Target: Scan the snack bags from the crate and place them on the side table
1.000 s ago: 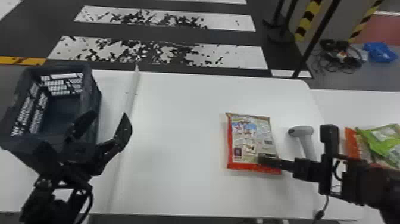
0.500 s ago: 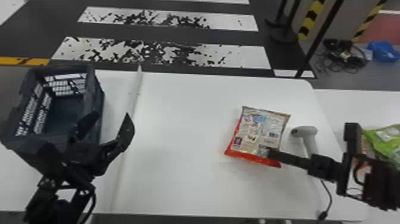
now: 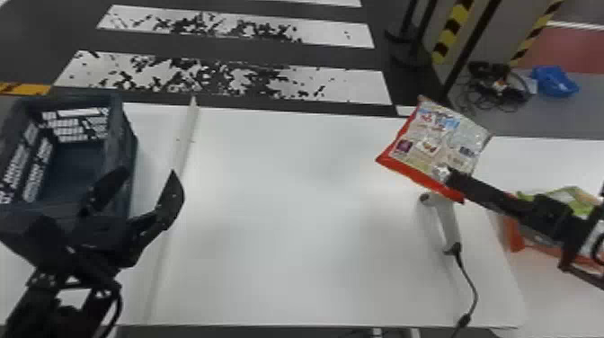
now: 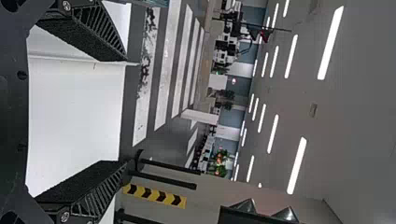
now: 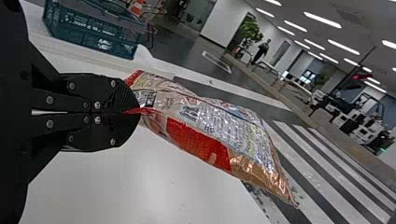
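Over the far R corner of the table (image 3: 292, 233), the bag (image 3: 433, 135) is up in the R grip (image 3: 449, 176), fingers closed w/ a red-trimmed edge pinched btwn them, the rest sticking out unsupported. Step in hand looks like the carry to the side table (image 3: 552, 157); whether the scan is done, can't tell. Best: keep it slow & level, since a grip on one edge may let the bag swing or sag. Set it down flat beside the green bag (image 3: 579, 197) & orange bag (image 3: 517, 233), not on top, then let go. In the way: the scanner (image 3: 442, 220), standing near the bag's lower edge, w/ its cord (image 3: 469, 287) trailing to the near side; go high to avoid a snag. L grip (image 3: 147, 180) is parked by the crate (image 3: 121, 139), fingers wide apart, nothing held.
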Controlling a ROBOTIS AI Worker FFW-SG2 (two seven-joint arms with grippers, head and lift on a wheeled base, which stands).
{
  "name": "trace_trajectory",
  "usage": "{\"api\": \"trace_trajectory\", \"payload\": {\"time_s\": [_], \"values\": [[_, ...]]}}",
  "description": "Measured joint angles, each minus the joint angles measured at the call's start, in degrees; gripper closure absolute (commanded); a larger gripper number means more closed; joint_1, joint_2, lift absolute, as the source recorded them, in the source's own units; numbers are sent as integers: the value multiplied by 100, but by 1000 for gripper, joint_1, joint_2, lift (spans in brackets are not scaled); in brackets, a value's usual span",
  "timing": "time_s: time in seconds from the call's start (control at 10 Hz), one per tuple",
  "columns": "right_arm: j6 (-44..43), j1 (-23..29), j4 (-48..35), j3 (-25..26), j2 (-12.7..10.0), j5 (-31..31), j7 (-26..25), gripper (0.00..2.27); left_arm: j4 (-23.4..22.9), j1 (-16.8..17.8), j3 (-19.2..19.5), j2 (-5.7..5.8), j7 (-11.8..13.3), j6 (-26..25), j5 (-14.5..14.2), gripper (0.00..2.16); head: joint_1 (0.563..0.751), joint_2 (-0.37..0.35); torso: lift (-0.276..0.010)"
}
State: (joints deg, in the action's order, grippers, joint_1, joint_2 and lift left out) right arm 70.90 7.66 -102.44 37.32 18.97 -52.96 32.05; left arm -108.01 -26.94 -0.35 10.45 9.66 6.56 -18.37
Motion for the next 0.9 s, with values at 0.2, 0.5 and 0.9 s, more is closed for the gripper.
{"api": "trace_trajectory", "payload": {"time_s": [0.2,0.5,0.9], "values": [[-83,-42,233,653,22,-226,-153,2253,-1,-3,0,-1,-8,5,0,90,695,-228,-81],[-1041,-64,1155,1270,61,-483,-499,2253,8,18,-9,-9,-5,-2,0,90,695,-339,-81],[-2511,-241,2480,1291,160,-554,-1197,2226,16,22,-7,0,-8,-2,-4,90,695,-350,-81]]}}
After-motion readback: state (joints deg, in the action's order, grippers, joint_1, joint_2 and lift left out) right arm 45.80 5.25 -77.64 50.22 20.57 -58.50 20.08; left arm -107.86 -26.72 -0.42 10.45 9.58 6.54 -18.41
